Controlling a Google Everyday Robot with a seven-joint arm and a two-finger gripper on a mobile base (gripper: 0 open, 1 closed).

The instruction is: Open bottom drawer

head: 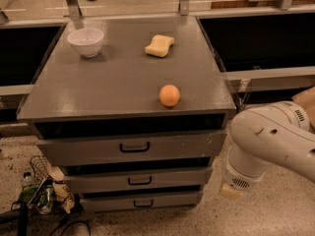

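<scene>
Gripper: the gripper (229,190) hangs low at the end of the white arm (275,141), close to the floor and just off the cabinet's lower right corner.
Gripper state: cannot tell whether it is apart or together; only a pale tan tip shows under the arm's round end, and it holds nothing that can be seen.
Bottom drawer: the bottom drawer (170,199) lies left of the gripper in the picture, at about the same height, near it but not touching.
Drawer look: a thin, flat grey front, the narrowest of the three, with a small black loop handle (143,203) at its middle. It sits pushed in, with a dark gap above it.
Other drawers: the middle drawer (172,178) is left of and slightly above the gripper. The top drawer (187,146) is higher still, taller and scuffed, with the widest handle.
Cabinet top: the grey top (98,87) is up and left of the gripper. It carries an orange (170,95) nearest the gripper, a yellow sponge (159,45) further back, and a white bowl (86,42) at the far left corner, all well apart.
Floor: speckled light floor (280,213) lies under and around the gripper.
Room: dark openings (266,38) flank the cabinet. A heap of packets and cables (44,195) lies on the floor beyond the cabinet's far side.
</scene>
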